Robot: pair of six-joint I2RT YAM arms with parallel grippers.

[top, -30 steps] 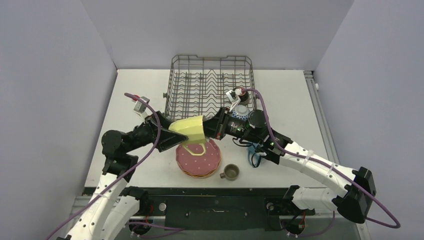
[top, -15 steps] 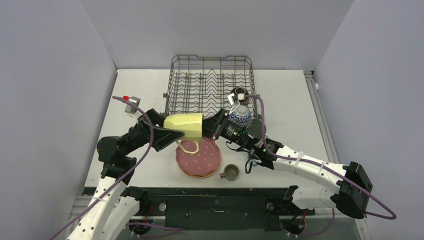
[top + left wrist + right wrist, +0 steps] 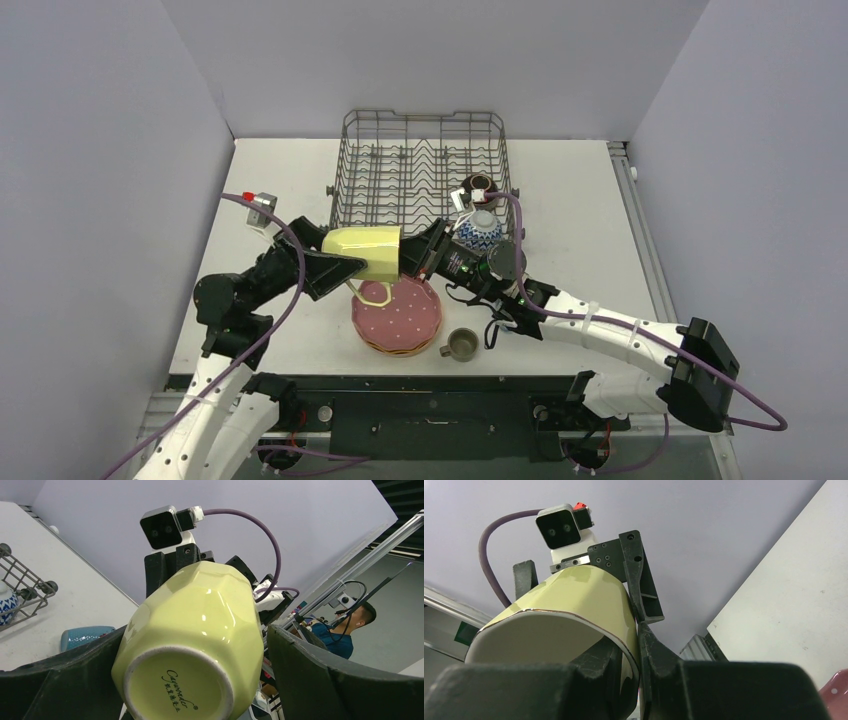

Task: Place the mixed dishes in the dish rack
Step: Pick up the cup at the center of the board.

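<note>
Your right gripper (image 3: pixel 413 262) is pinched onto the rim of the yellow mug (image 3: pixel 365 252), one finger inside and one outside. Your left gripper (image 3: pixel 352 266) stands spread wide around the mug's base from the left. You have the mug on its side above the pink plate (image 3: pixel 412 322), just near of the dish rack (image 3: pixel 423 114).

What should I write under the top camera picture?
Right gripper pinches the rim of the yellow mug above the pink plate while the open left gripper brackets its base.
</note>
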